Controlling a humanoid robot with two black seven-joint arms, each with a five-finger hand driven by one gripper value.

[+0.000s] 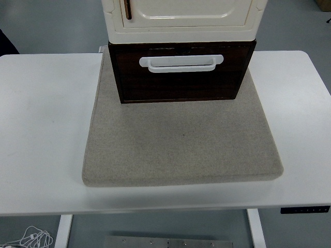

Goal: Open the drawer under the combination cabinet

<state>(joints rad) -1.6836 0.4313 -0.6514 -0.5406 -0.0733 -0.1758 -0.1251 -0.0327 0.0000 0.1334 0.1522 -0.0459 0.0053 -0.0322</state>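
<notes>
The drawer (181, 72) sits under the cream cabinet (181, 20) on the mat (181, 144) at the surface's (41, 129) far middle, seemingly barely pulled out, with no robot hand in view, so its state is unknowable.

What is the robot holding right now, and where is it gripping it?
Nothing. Neither hand is in the picture, and the white handle on the dark drawer under the cream cabinet has nothing touching it.
</notes>
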